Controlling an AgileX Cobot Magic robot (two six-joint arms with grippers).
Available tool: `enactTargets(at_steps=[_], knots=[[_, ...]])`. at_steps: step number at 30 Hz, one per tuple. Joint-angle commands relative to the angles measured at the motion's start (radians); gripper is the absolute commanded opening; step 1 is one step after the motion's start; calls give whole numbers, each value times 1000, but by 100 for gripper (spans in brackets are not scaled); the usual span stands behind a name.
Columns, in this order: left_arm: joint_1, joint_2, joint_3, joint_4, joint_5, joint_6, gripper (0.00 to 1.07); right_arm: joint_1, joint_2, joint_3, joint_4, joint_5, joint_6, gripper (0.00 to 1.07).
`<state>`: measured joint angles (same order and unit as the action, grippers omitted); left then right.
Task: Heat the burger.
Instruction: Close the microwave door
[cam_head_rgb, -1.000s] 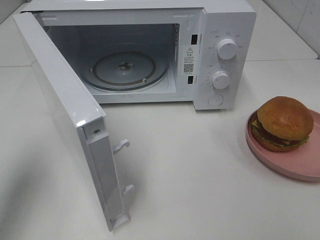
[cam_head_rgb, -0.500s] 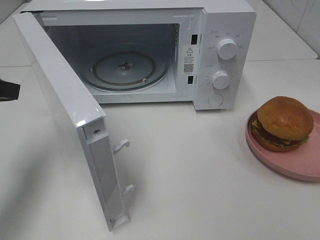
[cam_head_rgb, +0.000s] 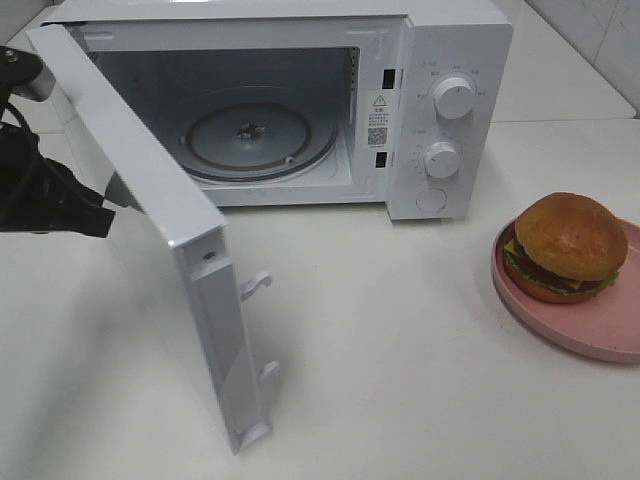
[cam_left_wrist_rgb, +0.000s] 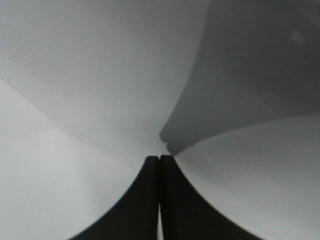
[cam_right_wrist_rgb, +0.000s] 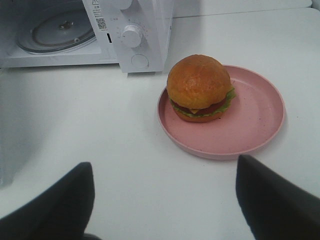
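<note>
The burger (cam_head_rgb: 568, 245) (cam_right_wrist_rgb: 200, 87), with a golden-brown bun, sits on a pink plate (cam_head_rgb: 590, 345) (cam_right_wrist_rgb: 250, 127) at the right of the table. The white microwave (cam_head_rgb: 455, 60) stands at the back with its door (cam_head_rgb: 150, 200) swung open and the glass turntable (cam_head_rgb: 250, 138) bare. My left gripper (cam_head_rgb: 103, 218) (cam_left_wrist_rgb: 159, 165) is shut, its tips against the outer face of the door. My right gripper (cam_right_wrist_rgb: 165, 200) is open wide high over the table, well back from the plate, with nothing between its fingers (cam_right_wrist_rgb: 55, 205). The exterior view does not show it.
The microwave has two knobs (cam_head_rgb: 455, 98) on its right panel. The open door (cam_left_wrist_rgb: 100, 75) juts toward the table's front left. White tabletop (cam_head_rgb: 400, 350) lies between the door and the plate.
My left arm has come in from the left edge and reached the door's outer face. The door has swung slightly to the right. Burger and plate have not moved.
</note>
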<state>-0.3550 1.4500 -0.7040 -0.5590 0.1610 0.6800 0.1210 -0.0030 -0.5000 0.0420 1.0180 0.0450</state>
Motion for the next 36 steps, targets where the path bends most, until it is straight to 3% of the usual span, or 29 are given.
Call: enactTargets(at_steps=[1, 20, 25, 27, 30, 33, 35, 36], knots=[[-50, 26, -9, -16, -88, 3, 0, -7, -28, 3, -4, -14, -13, 73], [-223, 126, -21, -13, -353, 3, 0, -7, -28, 3, -4, -14, -13, 73], [-249, 199, -111, -13, -335, 3, 0, -7, -28, 3, -4, -14, -13, 73], [-249, 270, -205, -13, -307, 3, 0, -7, -28, 3, -4, -14, -13, 73], [-249, 291, -232, -13, -298, 3, 0, -7, -28, 3, -4, -14, -13, 73], [-249, 353, -315, -13, -244, 3, 0, -7, -28, 3, -4, -14, -13, 73], [-249, 429, -432, -13, -153, 3, 0, -7, -28, 3, -4, -14, -13, 73], [-249, 429, -432, -13, -153, 3, 0, -7, -28, 3, -4, -14, -13, 73]])
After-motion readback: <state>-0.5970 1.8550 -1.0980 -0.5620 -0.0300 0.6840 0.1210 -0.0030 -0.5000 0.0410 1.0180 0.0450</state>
